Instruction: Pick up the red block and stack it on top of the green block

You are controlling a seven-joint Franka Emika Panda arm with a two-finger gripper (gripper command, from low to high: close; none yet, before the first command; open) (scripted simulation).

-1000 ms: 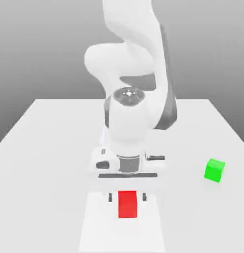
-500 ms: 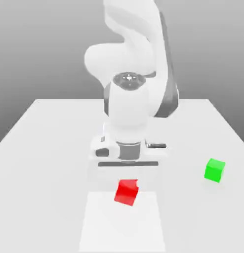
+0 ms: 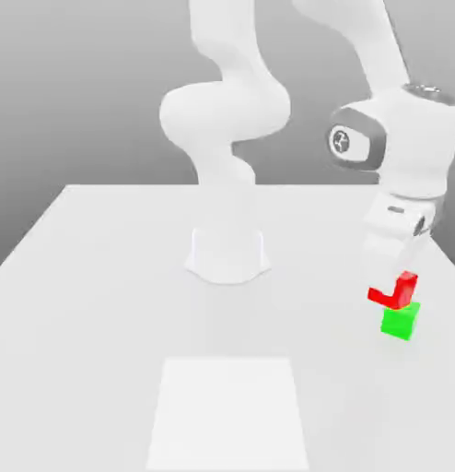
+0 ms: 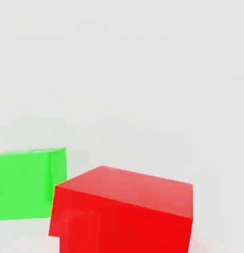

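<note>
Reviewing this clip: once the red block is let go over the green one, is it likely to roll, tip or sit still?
The red block is a flat-faced cube, so rolling seems unlikely. It hangs tilted in the claw, so it may tip or land skewed. The green block offers an equally small top, so an off-centre release could slide off.

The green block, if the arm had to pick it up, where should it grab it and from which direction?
Probably from straight above, fingers closing on two opposite side faces of the green block. It sits flat on the table with plain, flat, parallel sides. For now the red block, tilted at the gripper, hangs just over its top, so that would need to move off first.
</note>
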